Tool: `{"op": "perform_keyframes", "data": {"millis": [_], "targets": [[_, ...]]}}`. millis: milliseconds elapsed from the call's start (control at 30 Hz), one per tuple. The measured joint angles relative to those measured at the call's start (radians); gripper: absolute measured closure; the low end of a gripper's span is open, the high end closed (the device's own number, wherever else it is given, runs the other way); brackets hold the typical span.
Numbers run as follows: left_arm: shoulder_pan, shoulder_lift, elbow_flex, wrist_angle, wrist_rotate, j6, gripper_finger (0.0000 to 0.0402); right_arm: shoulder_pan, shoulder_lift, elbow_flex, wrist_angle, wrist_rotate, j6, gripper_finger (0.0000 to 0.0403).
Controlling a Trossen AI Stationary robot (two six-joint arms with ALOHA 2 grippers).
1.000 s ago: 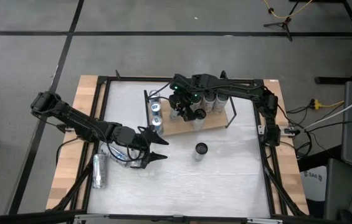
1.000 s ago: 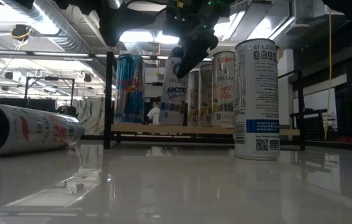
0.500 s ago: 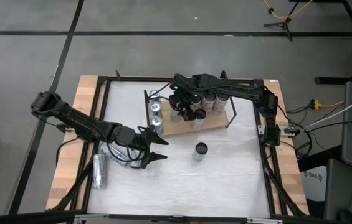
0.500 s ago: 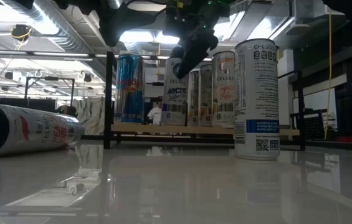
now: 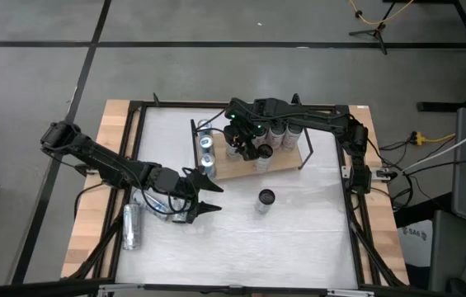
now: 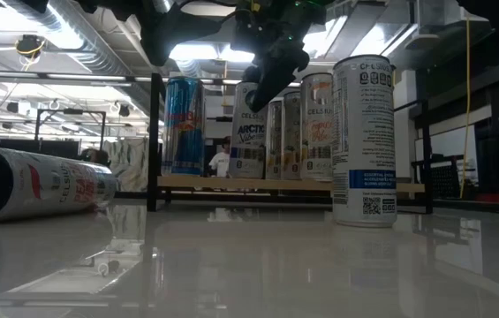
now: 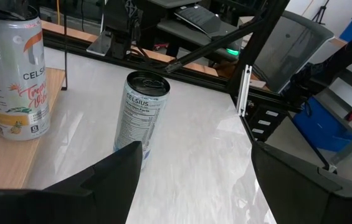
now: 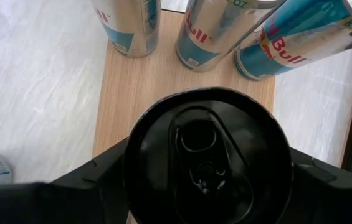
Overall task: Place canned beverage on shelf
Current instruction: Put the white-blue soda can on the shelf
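Grey concrete floor (image 5: 216, 74) crossed by dark seams surrounds the white surface (image 5: 298, 239); bright ceiling lights (image 6: 2, 40) and exposed ducts (image 6: 99, 53) run overhead.

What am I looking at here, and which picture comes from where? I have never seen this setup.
Two dark robot arms work at a white table. One picture looks straight down from above, one looks level across the tabletop, and two come from cameras on the arms' wrists. The job is to put drink cans on the wooden shelf, where other cans already stand. The right end effector grips a black-topped can from above, over the shelf board. The left end effector hovers open and empty above the table. An upright can and cans on their sides wait on the table.
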Motion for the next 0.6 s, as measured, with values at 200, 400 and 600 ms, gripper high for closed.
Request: {"op": "perform_keyframes", "data": {"millis": [200, 400, 600], "targets": [[0.000, 0.000, 0.000, 0.000, 0.000, 0.000, 0.0105, 0.000, 0.000, 0.000, 0.000, 0.000, 0.000, 0.0114], [0.000, 0.000, 0.000, 0.000, 0.000, 0.000, 0.0105, 0.000, -0.003, 0.002, 0.003, 0.003, 0.000, 0.0059], [0.000, 0.000, 0.000, 0.000, 0.000, 0.000, 0.0105, 0.000, -0.003, 0.002, 0.006, 0.082, 0.000, 0.0011]]}}
